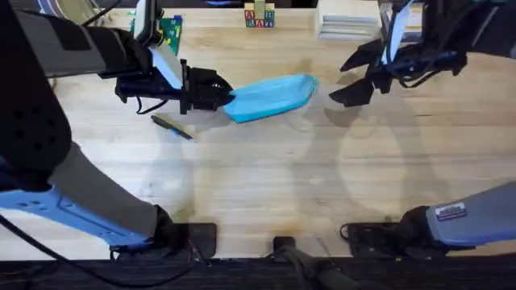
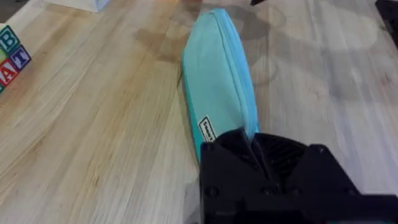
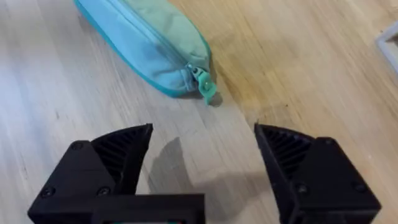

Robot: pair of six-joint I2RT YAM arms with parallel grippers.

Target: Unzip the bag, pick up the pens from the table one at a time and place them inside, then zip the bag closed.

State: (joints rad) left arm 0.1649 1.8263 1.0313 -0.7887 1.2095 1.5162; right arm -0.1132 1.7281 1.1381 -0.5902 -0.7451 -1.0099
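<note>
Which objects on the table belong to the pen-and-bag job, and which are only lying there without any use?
Belongs to the job:
- the bag, zipped, with the left gripper shut on its end
- one pen on the table
- the right gripper, open, near the zip pull

Just lying about:
- letter blocks
- green item
- white box

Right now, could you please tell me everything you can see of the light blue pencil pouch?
The pencil pouch is light blue soft fabric, long and tapered, with one end held up off the wooden table. Its zip looks fully closed, the teal pull hanging at the end nearer the open right gripper, which is apart from it. A small label sits near the other end, which the left gripper pinches shut. A dark pen lies apart, nearby.
</note>
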